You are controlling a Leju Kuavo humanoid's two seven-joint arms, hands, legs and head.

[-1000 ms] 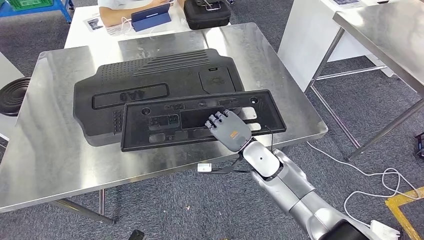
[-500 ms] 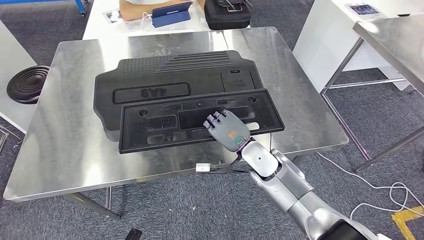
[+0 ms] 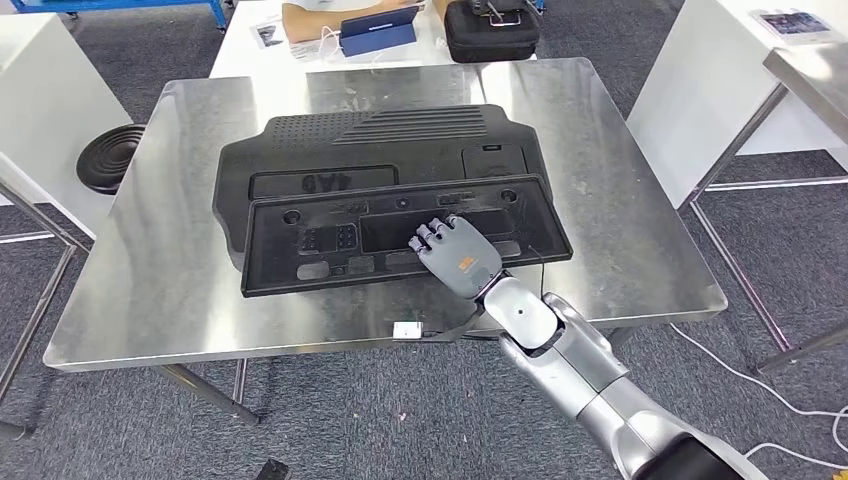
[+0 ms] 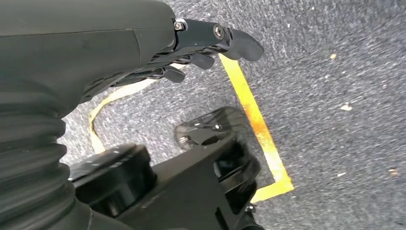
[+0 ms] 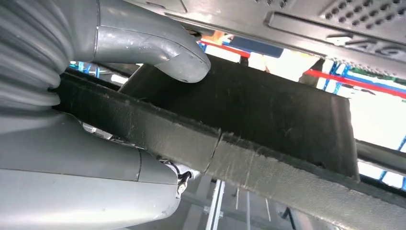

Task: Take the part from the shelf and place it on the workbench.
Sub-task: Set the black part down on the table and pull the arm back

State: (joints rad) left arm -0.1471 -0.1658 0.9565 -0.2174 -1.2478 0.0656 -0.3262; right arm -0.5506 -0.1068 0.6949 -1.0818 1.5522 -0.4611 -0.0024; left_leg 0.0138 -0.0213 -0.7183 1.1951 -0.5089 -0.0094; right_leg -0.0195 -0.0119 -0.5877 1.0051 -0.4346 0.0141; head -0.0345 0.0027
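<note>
Thumb under and fingers (image 3: pixel 432 236) over, the right hand (image 3: pixel 457 258) grips the near edge of the long black panel (image 3: pixel 330 240), holding it above the steel workbench (image 3: pixel 150 290) and partly over a larger black moulded cover (image 3: pixel 330 140). Fetching looks done; lowering and release remain. The left hand (image 4: pixel 191 45) hangs over the floor, holding nothing, fingers loosely extended.

Black part (image 3: pixel 400 235) on bare silver workbench (image 3: pixel 150 270) — grey carpet (image 3: pixel 400 420) with yellow tape (image 4: pixel 253 110).

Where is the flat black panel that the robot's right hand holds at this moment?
In the head view, the flat black panel is over the steel workbench, overlapping the near edge of the larger black moulded part, gripped at its near right by the right hand.
</note>
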